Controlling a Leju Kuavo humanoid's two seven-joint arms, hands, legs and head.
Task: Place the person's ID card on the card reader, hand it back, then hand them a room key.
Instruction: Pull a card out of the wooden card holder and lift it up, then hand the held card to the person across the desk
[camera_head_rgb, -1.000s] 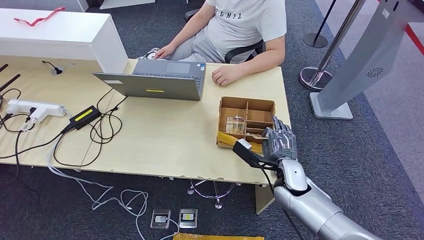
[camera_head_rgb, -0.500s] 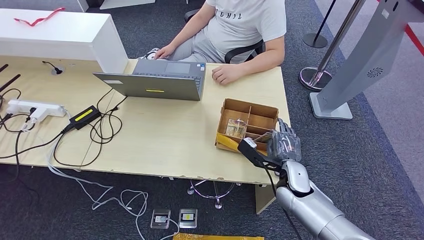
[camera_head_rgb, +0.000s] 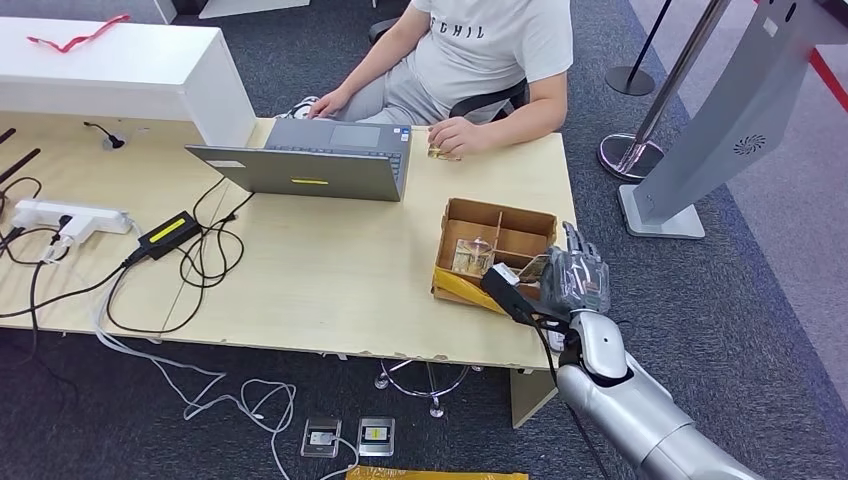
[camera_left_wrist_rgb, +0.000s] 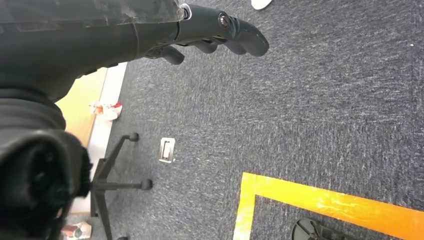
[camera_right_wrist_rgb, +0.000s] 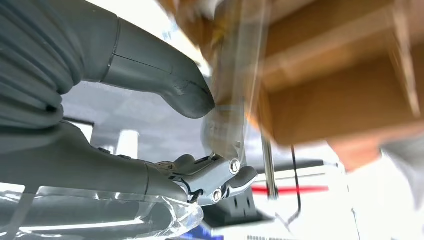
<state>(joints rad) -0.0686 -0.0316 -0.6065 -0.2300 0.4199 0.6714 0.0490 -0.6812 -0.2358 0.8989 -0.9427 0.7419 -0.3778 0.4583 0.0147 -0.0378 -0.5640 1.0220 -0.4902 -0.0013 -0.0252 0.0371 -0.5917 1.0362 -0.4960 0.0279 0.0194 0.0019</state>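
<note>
Since the earlier frames our right hand (camera_head_rgb: 573, 281) has risen slightly beside the cardboard box (camera_head_rgb: 500, 222), and the person's hand (camera_head_rgb: 455, 137) now rests on a small card (camera_head_rgb: 440, 152) beside the laptop (camera_head_rgb: 315, 160). We pinch a clear, blurred room key (camera_right_wrist_rgb: 225, 125) between thumb and fingers (camera_right_wrist_rgb: 220, 182). Our left hand (camera_left_wrist_rgb: 210, 30) hangs over the carpet, fingers held out open, holding nothing.
</note>
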